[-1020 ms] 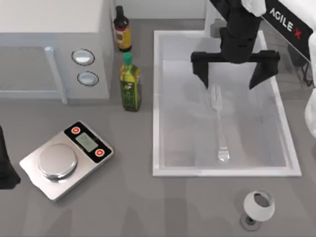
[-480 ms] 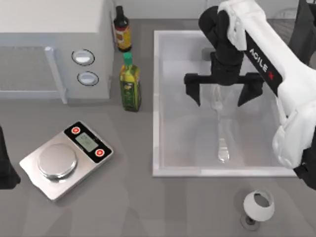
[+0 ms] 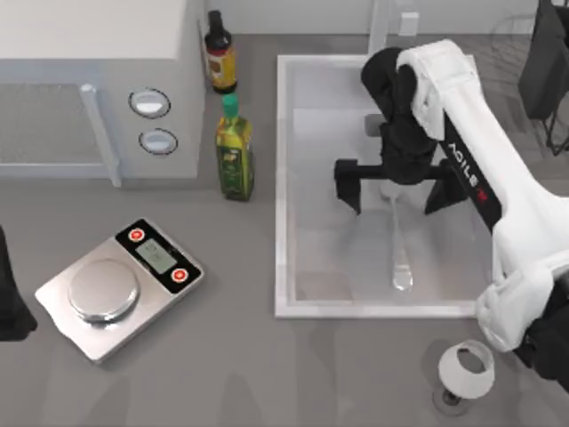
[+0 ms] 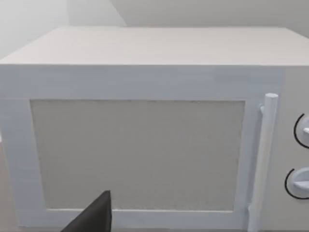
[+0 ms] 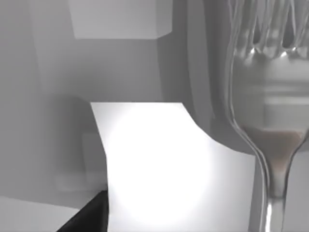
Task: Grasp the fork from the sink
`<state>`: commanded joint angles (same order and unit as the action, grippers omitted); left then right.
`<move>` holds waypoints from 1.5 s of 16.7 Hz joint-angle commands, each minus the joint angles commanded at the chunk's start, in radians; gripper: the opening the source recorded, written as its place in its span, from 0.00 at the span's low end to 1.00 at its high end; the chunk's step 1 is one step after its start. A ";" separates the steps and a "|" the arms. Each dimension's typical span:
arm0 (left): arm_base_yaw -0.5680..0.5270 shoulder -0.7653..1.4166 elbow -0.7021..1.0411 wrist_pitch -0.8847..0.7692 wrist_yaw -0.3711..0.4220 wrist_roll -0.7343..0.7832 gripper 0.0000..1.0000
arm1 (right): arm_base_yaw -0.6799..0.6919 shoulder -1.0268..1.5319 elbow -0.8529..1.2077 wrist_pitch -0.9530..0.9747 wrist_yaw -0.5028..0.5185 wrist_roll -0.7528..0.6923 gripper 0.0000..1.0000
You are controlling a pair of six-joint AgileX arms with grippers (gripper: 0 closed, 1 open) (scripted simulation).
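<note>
**White basin, thin steel: little room for error**

White and glossy, the sink (image 3: 283, 178) walls in your working arm on every side, and its raised rim is the first thing to mind: a swing wide of the fingers could clip it. Outside it on the bench, the microwave (image 3: 89, 80), the scale (image 3: 120, 289), the two bottles and the wine glass (image 3: 464, 372) all stand well clear of the fingers.

Your right gripper (image 3: 396, 189) hangs low in the basin with its fingers (image 3: 348, 185) spread wide apart, one to each side of the fork (image 3: 398, 236). The fork lies flat on the basin bottom, its tine end between the fingers and its handle running out from under them towards the near rim. The right wrist view has the tines close up, so you are likely very near the bottom.

Judge the risks so: a flat, slim, shiny fork may skate or pivot if one finger meets it first; closing too high would miss it; descending further could jam the fingertips into the bottom.

Your left gripper (image 3: 11, 294) sits parked at the bench's left edge, facing the microwave; I cannot tell how its fingers stand.
</note>
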<state>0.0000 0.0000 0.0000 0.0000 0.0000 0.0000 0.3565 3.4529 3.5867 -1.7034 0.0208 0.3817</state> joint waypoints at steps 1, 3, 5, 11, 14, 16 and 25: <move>0.000 0.000 0.000 0.000 0.000 0.000 1.00 | 0.000 0.006 0.006 -0.001 0.000 0.000 1.00; 0.000 0.000 0.000 0.000 0.000 0.000 1.00 | 0.000 0.006 0.006 -0.001 0.000 0.000 1.00; 0.000 0.000 0.000 0.000 0.000 0.000 1.00 | 0.000 0.006 0.006 -0.001 0.000 0.000 1.00; 0.000 0.000 0.000 0.000 0.000 0.000 1.00 | 0.000 0.006 0.006 -0.001 0.000 0.000 0.55; 0.000 0.000 0.000 0.000 0.000 0.000 1.00 | 0.000 0.006 0.006 -0.001 0.000 0.000 0.32; 0.000 0.000 0.000 0.000 0.000 0.000 1.00 | 0.000 0.006 0.006 -0.001 0.000 0.000 0.17; 0.000 0.000 0.000 0.000 0.000 0.000 1.00 | 0.000 0.006 0.006 -0.001 0.000 0.000 0.00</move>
<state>0.0000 0.0000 0.0000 0.0000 0.0000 0.0000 0.3565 3.4585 3.5925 -1.7048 0.0209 0.3816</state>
